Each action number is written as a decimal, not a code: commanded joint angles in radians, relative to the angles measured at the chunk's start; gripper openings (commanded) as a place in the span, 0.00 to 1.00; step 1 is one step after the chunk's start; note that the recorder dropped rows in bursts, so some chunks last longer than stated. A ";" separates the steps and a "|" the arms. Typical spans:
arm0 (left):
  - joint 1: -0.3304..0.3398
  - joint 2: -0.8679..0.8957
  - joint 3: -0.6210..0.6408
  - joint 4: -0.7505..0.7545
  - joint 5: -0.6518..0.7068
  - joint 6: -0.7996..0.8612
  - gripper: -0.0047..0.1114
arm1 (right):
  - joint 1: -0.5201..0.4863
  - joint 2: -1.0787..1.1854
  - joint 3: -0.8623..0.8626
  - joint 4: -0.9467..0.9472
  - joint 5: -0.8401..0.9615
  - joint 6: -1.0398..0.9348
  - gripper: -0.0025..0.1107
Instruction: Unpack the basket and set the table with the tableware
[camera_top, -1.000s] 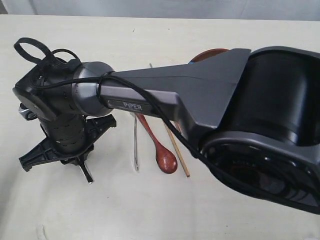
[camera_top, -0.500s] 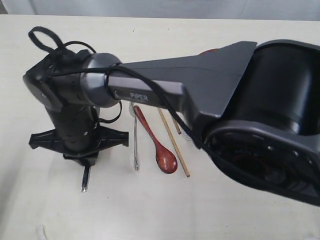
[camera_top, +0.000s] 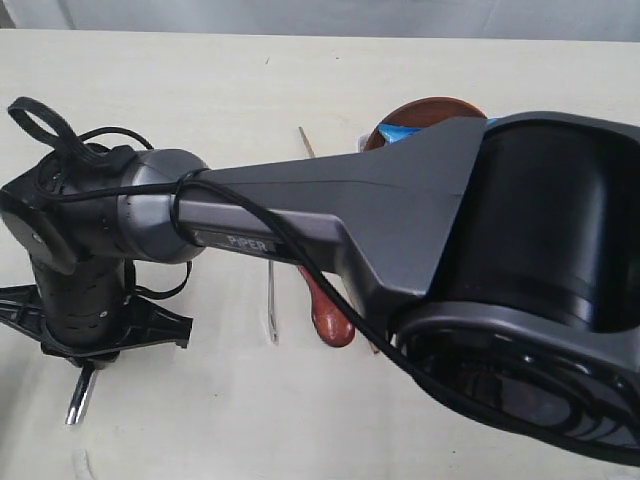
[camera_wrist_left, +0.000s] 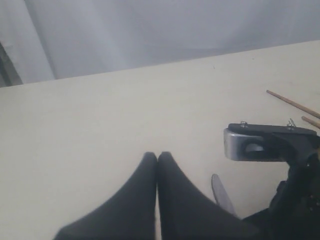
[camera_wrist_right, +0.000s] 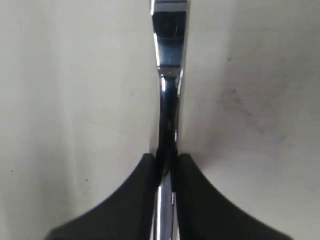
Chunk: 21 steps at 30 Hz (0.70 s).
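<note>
My right gripper (camera_top: 88, 362) has reached across to the left of the table (camera_top: 250, 430) and is shut on a steel knife (camera_top: 78, 398), (camera_wrist_right: 170, 50); its fingers (camera_wrist_right: 145, 175) pinch the handle low over the tabletop. The tip (camera_wrist_left: 222, 192) of another piece on the table shows in the left wrist view. My left gripper (camera_wrist_left: 157, 156) is shut with nothing in it, over bare tabletop. On the table lie a steel fork (camera_top: 271, 305), a red-brown wooden spoon (camera_top: 330, 322) and chopsticks (camera_top: 305, 140), (camera_wrist_left: 292, 103). A brown plate (camera_top: 430, 108) sits at the back. The basket is out of view.
The right arm's large dark link (camera_top: 520, 260) crosses the middle and right of the exterior view and hides much of the table. Something blue (camera_top: 400, 132) lies on the plate. A grey curtain hangs beyond the table's far edge.
My right gripper has carried the knife leftward and nearer the front edge, turning as it went. The plate shows more now. The left gripper stays shut.
</note>
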<state>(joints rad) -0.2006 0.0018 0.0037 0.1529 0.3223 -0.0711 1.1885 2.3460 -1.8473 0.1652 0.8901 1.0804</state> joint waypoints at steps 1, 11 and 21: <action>0.002 -0.002 -0.004 0.003 -0.001 0.003 0.04 | -0.001 -0.004 0.000 -0.082 0.079 -0.041 0.02; 0.002 -0.002 -0.004 0.003 -0.001 0.003 0.04 | -0.007 -0.004 0.000 -0.081 0.045 0.002 0.02; 0.002 -0.002 -0.004 0.003 -0.001 0.003 0.04 | -0.019 -0.004 -0.002 -0.085 0.068 -0.029 0.44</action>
<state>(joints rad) -0.2006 0.0018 0.0037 0.1546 0.3223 -0.0711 1.1830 2.3478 -1.8473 0.0903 0.9416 1.0702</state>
